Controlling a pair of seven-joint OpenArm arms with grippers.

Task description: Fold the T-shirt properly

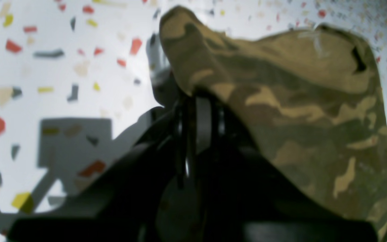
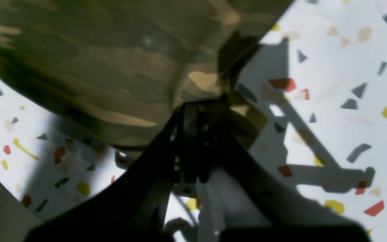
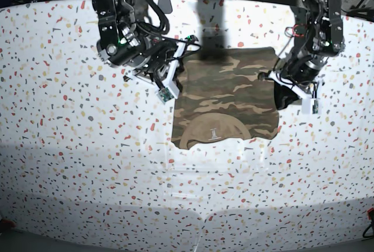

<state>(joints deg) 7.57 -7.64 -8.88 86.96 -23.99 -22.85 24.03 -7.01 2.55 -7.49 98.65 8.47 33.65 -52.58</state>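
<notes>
Left end effector (image 1: 193, 111), right end effector (image 2: 193, 117) clamped.

no readable text (collar label (image 3: 214, 131) illegible)

The speckled counter (image 3: 87, 164) lies bare across its whole near half and down its far-left side, so a hand could pass freely there. The camouflage T-shirt (image 3: 225, 103) takes up the middle, its collar end toward the near edge. Two arms crowd its flanks: the right hand (image 3: 178, 68) closes off the shirt's left edge, pinching cloth, and the left hand (image 3: 274, 79) closes off the right edge the same way. Between the two arms only the shirt's own top surface stays reachable from above. At the far edge, dark cables and stands block entry behind both arms.
</notes>
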